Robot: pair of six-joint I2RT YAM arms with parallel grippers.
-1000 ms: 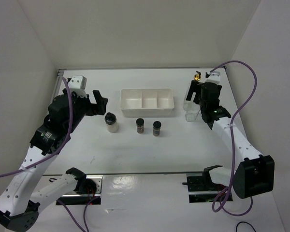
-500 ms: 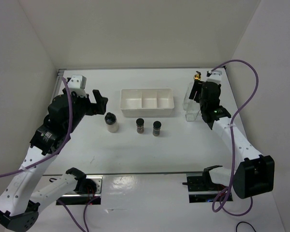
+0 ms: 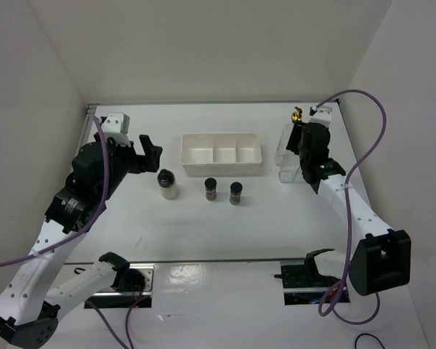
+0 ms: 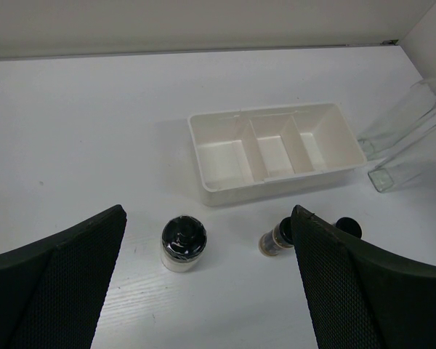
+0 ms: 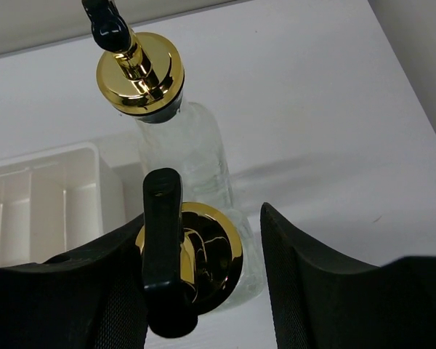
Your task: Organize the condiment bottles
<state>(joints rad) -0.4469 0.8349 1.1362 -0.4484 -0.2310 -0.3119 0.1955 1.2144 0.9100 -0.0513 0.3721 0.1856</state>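
Two tall clear glass bottles with gold spouts stand right of the tray, the far one behind the near one. My right gripper is down over the near bottle, its fingers still closing in on both sides of the gold top. The squat whitish jar and two small dark jars stand in a row in front of the tray. My left gripper hangs open above and left of the whitish jar, holding nothing.
The white divided tray lies at the middle back with nothing in its three compartments. White walls close in the table at the back, left and right. The right arm's purple cable loops near the right wall.
My right gripper's fingers are closing in around the near tall bottle. The bottle, the jars and the left arm have stayed where they were.
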